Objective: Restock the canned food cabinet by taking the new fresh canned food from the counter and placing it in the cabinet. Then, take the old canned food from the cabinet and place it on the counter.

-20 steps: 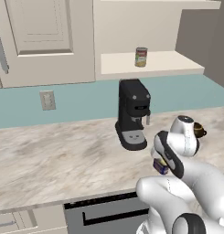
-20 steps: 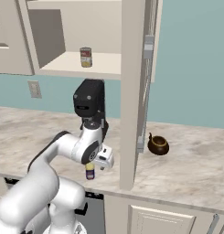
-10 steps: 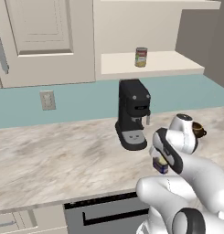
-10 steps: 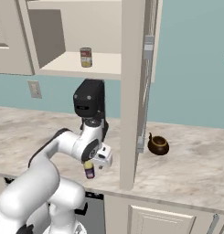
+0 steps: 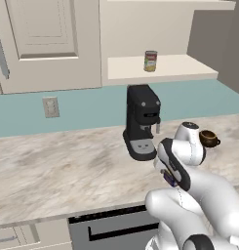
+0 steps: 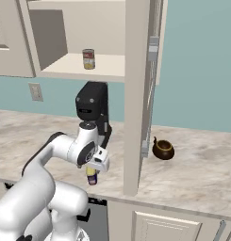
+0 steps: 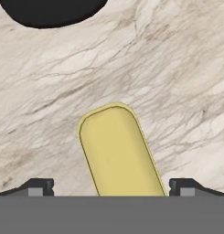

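The new fresh canned food (image 6: 92,177), dark blue with a yellow top, rests on the counter (image 5: 57,171) near its front edge. My gripper (image 6: 93,168) points down right over it, open. In the hand view the can's yellow face (image 7: 118,151) sits between the two spread fingertips (image 7: 38,186), with no visible contact. A sliver of the can (image 5: 169,178) peeks out under the hand in the left base view. The old canned food (image 5: 150,61), red and white, stands upright on the shelf of the cabinet (image 5: 179,66). The right base view shows that can (image 6: 88,59) too.
A black coffee machine (image 5: 142,122) stands on the counter just behind the hand, under the shelf. A small brown pot (image 6: 162,149) sits to the right. The cabinet's tall beige door hangs open above the counter right of the gripper. A closed panelled cabinet (image 5: 48,39) hangs at left.
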Motion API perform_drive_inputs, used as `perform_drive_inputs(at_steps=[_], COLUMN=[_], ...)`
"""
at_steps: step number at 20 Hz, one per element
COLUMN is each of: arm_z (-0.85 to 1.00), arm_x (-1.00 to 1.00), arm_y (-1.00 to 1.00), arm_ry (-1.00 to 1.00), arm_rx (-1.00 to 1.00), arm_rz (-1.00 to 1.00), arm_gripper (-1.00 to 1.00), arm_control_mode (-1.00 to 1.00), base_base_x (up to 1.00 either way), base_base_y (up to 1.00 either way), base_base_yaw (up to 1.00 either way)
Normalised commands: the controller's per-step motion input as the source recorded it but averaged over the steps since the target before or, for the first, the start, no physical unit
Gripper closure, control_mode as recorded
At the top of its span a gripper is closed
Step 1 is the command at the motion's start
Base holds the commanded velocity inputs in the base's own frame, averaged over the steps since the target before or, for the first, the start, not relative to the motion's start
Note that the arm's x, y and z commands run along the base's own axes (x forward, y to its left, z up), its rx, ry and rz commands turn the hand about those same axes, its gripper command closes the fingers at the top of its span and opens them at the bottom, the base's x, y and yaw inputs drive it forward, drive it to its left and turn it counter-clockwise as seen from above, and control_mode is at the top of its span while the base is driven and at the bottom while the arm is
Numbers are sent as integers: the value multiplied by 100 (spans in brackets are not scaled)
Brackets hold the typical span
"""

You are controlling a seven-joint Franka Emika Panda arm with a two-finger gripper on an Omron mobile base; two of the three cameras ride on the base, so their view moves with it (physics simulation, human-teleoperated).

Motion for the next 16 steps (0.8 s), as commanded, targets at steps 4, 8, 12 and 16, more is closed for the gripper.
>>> perform_drive_inputs(at_steps=[4,8,12,16], arm_z=[-15,-12,-21,-18], arm_x=[0,0,0,-1], arm_y=[-11,-1,0,0], arm_ry=[-8,-3,-4,0], arm_rx=[0,0,-5,-6], arm_rz=[0,0,0,0], arm_gripper=[-100,-100,-100,-100], arm_control_mode=[-100,-100,-100,-100], base_base_x=[0,0,0,0], base_base_y=[0,0,0,0], base_base_yaw=[0,0,0,0])
